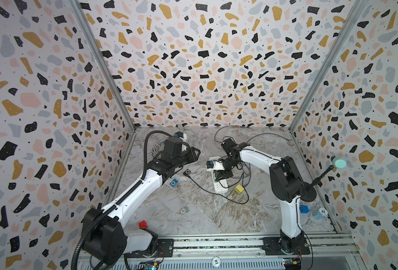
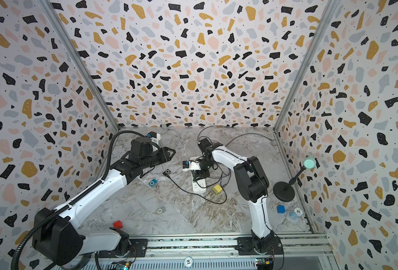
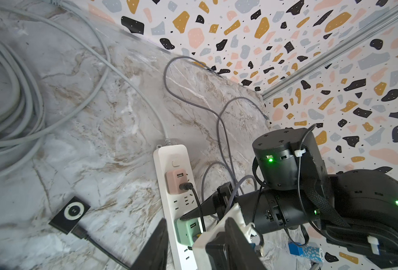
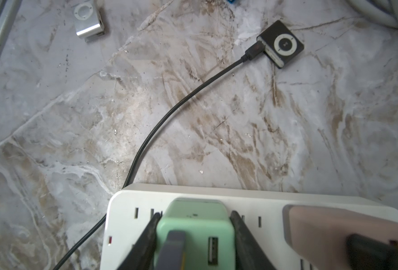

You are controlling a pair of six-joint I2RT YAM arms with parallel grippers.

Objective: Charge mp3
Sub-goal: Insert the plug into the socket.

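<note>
Black mp3 player (image 4: 284, 44) lying flat on the worktop (image 4: 193, 117) near the power strip (image 4: 132, 205), black cable (image 4: 170, 112) sitting in its port, right gripper (image 4: 194, 215) jaws clamping the green charger (image 4: 200, 226) on the strip, left gripper (image 1: 194, 154) jaws standing apart above the worktop, apparently gripping nothing.

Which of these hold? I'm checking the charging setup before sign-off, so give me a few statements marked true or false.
1. A black cable is plugged into the black mp3 player. True.
2. The pink charger sits in the power strip. True.
3. The right gripper clamps the pink charger. False: it clamps the green charger.
4. The silver mp3 player has a cable plugged in. False: none is attached.
</note>
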